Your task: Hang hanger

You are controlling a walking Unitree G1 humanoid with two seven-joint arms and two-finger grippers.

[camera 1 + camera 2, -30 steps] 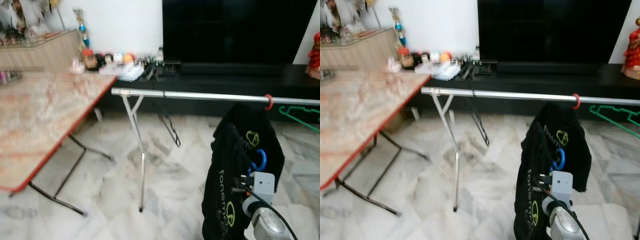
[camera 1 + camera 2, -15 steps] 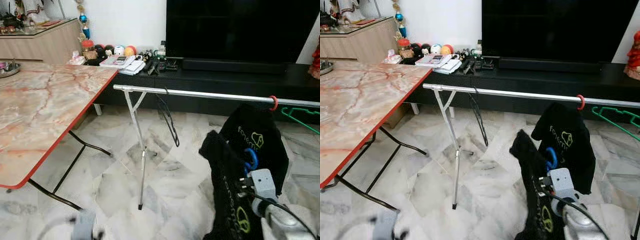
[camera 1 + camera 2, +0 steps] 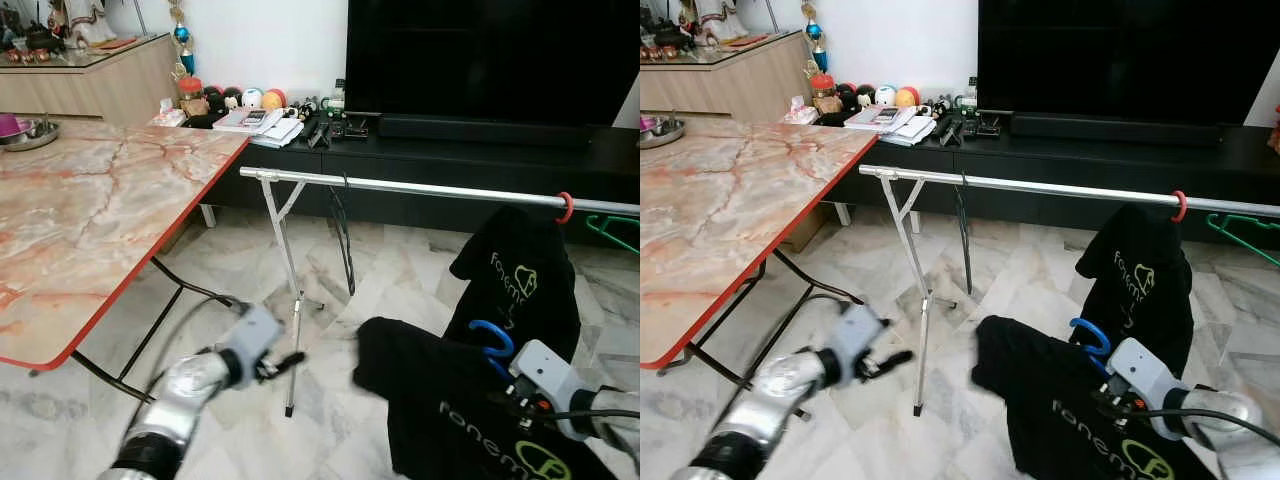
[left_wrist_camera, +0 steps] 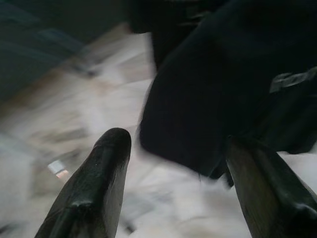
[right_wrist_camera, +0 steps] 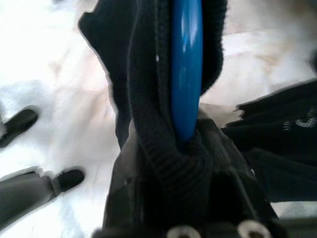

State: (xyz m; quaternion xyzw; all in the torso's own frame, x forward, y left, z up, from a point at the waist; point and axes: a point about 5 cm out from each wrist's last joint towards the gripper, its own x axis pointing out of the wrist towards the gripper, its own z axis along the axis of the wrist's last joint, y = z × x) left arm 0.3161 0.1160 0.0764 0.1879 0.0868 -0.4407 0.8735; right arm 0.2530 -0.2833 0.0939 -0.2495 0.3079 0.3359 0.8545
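The floor [image 3: 400, 290] was pale marbled tile, and a big dark TV [image 3: 490, 55] sat on a long black console [image 3: 480, 165] against the back wall. On the robot's left stood a folding table [image 3: 90, 220] with a pinkish marble-look top and a red edge, and a wooden cabinet [image 3: 100, 85] sat behind it. Between the robot and the console ran one silver clothes rail [image 3: 400, 187] on a crossed metal leg. I counted three hangers on that rail: a thin black one [image 3: 345, 240] hanging bare near the leg, a red hook [image 3: 566, 207] carrying a black shirt [image 3: 525, 280], and a green one [image 3: 615, 230] at the far end. A fourth, the blue hanger [image 3: 492, 340], was off the rail, down low on the right with a second black shirt [image 3: 440, 400] draped on it. The right gripper [image 5: 188, 144] was clamped around its neck and the bunched collar. The left gripper [image 3: 285, 362] was held out in front of the rail's leg, fingers spread apart and holding nothing, pointing toward that shirt. A bunch of small balls and books sat on the console, too small to count.
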